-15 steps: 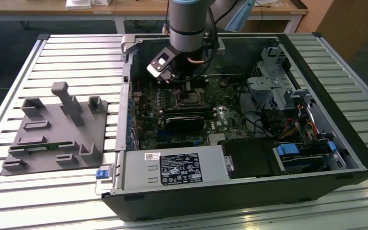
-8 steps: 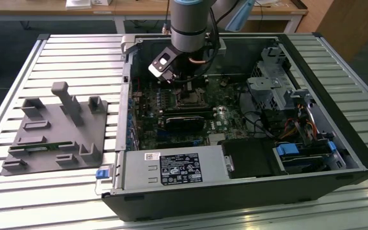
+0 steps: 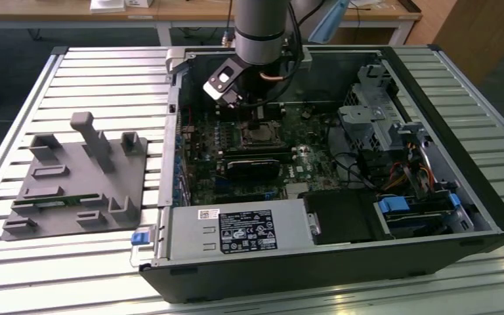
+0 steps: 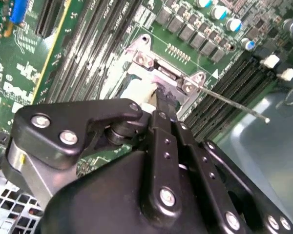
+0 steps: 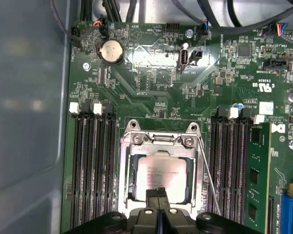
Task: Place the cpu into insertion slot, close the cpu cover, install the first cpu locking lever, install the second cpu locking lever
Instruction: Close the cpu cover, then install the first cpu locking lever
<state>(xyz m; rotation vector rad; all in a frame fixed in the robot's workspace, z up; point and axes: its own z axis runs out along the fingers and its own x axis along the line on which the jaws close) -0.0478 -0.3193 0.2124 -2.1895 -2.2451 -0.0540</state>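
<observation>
Claw (image 5: 158,196) pinched together over cpu (image 5: 158,171), cpu cover (image 5: 128,168) down, its print unreadable

Flat circuit board (image 5: 151,97) was green with pale tracing. Square metal cpu (image 5: 161,173) was dull silver-bronze. Metal cpu cover frame (image 5: 158,141) was silver. Gripper (image 5: 158,194) was black. Moulded fixture plate (image 3: 77,177) was grey. Slatted table (image 3: 103,65) was silver-striped.

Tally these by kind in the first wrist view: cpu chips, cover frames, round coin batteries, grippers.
cpu: 1
cpu cover: 1
coin battery: 1
gripper: 1
Total: 4
</observation>
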